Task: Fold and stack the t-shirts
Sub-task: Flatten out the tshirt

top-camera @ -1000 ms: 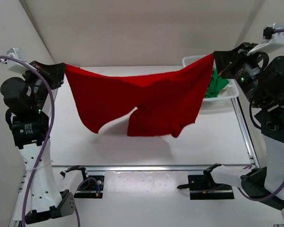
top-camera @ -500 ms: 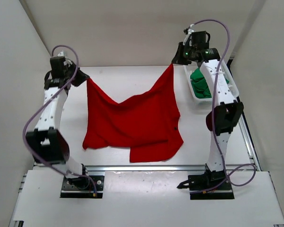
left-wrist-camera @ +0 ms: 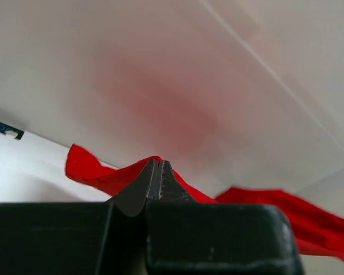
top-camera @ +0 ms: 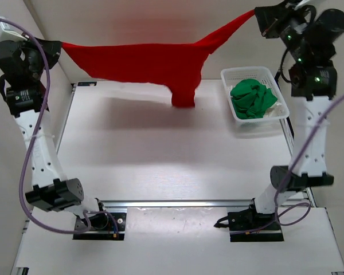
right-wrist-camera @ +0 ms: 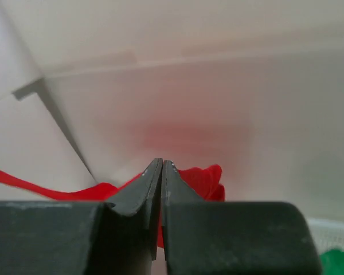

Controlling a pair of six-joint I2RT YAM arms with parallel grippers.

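**Desk:** What anchors the shot?

**Photographer:** A white plastic mesh basket point(top-camera: 247, 70), rectangular, set at a slight angle to the white table point(top-camera: 160, 154) it stands on. The tabletop spreads out to its left and toward the camera.

**Desk:** And around it?

**Photographer:** A silver rail point(top-camera: 288, 140) runs just beside the basket's right side. A second rail point(top-camera: 183, 203) crosses the table's near edge, well apart from the basket. A soft shadow point(top-camera: 132, 106) lies on the table to the basket's left. Plain white walls point(top-camera: 149, 28) rise behind it.
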